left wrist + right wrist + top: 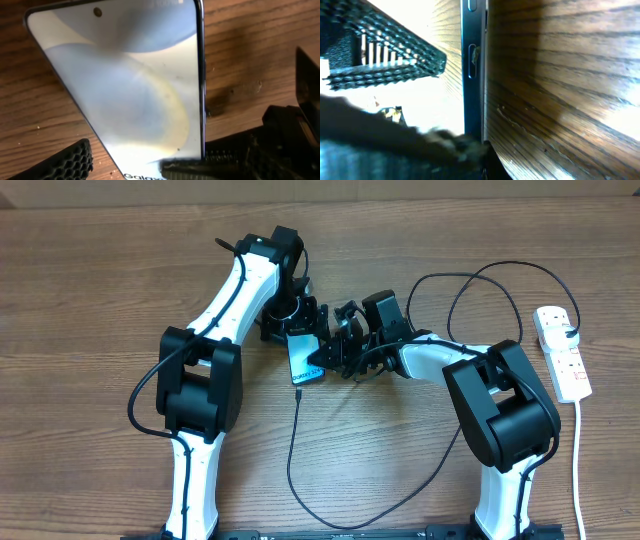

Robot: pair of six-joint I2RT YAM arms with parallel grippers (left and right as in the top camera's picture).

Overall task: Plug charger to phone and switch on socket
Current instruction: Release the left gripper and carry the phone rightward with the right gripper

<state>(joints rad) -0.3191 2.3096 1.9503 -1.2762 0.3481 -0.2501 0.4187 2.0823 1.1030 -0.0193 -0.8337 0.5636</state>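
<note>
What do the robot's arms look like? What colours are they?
The left arm and right arm have smooth white tubes joined by chunky black joints, with thin black cables running alongside. The left pincer and right pincer are black, with honeycomb-patterned pads.

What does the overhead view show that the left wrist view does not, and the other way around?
Only the overhead view shows the white power strip at the right side and the black cable, which runs from the lower end of the phone in a wide loop toward the strip. Only the left wrist view shows the screen's camera hole and a honeycomb finger pad beside the phone. Both show the phone held screen up above the wooden table.
</note>
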